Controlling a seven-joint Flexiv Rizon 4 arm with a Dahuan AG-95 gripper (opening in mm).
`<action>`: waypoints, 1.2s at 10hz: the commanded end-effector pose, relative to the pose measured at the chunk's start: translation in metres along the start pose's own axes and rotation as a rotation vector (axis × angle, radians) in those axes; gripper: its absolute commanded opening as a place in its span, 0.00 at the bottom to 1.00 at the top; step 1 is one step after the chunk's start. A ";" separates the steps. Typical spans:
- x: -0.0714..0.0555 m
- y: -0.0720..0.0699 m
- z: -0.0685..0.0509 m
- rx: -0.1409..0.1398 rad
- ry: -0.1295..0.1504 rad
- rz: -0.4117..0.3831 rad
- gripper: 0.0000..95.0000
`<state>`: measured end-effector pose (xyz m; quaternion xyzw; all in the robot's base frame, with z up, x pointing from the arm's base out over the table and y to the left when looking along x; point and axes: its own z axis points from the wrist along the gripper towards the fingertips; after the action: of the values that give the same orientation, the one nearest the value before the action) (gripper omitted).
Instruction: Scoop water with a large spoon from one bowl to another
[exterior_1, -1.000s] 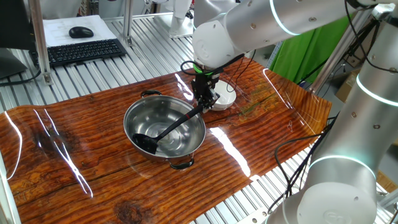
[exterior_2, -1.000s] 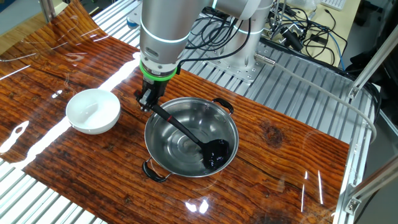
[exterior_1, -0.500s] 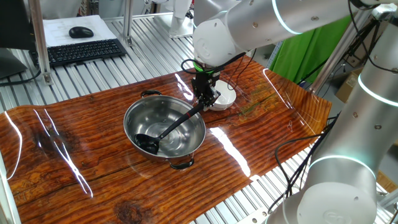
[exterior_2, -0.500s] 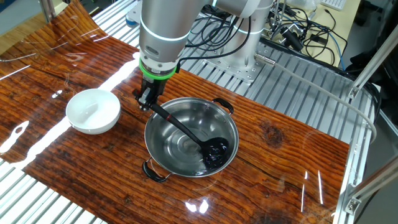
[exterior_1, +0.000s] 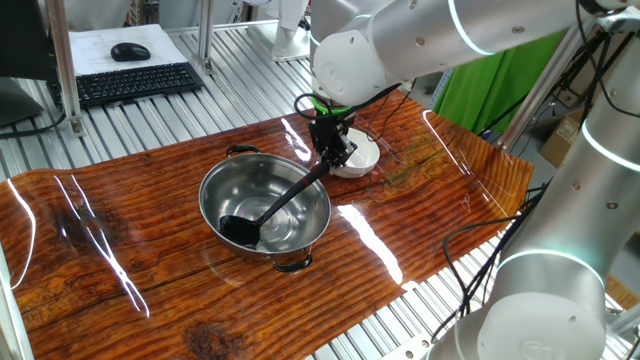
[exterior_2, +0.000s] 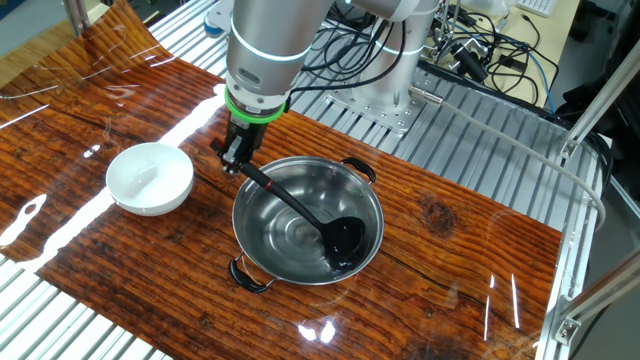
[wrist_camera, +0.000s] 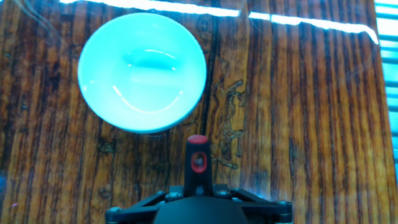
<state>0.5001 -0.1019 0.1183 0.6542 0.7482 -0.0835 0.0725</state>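
The big steel bowl (exterior_1: 265, 207) (exterior_2: 300, 225) sits mid-table. The black ladle's scoop (exterior_1: 238, 230) (exterior_2: 346, 238) is lifted slightly inside the bowl, its handle (exterior_2: 285, 198) slanting up to the rim. My gripper (exterior_1: 331, 158) (exterior_2: 234, 163) is shut on the handle's end beside the bowl's rim. In the hand view the handle tip (wrist_camera: 198, 160) sticks out between the jaws. The small white bowl (exterior_2: 150, 178) (exterior_1: 357, 157) (wrist_camera: 142, 71) stands beside the gripper, with a faint shine inside. Water in the steel bowl is too faint to make out.
A keyboard (exterior_1: 130, 82) and mouse (exterior_1: 130, 51) lie on the metal bench behind the wooden board. Cables (exterior_2: 470, 40) pile at the robot base. A second arm (exterior_1: 565, 250) stands at the right edge.
The gripper has risen a little, and the ladle's scoop has lifted and shifted slightly inside the steel bowl. The bowls have not moved.
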 end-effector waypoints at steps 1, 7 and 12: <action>-0.002 0.000 -0.004 -0.011 -0.002 -0.008 0.00; -0.008 0.002 -0.011 -0.014 -0.007 -0.018 0.00; -0.009 0.009 -0.022 -0.005 -0.015 -0.014 0.00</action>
<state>0.5130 -0.1040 0.1421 0.6487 0.7519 -0.0871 0.0784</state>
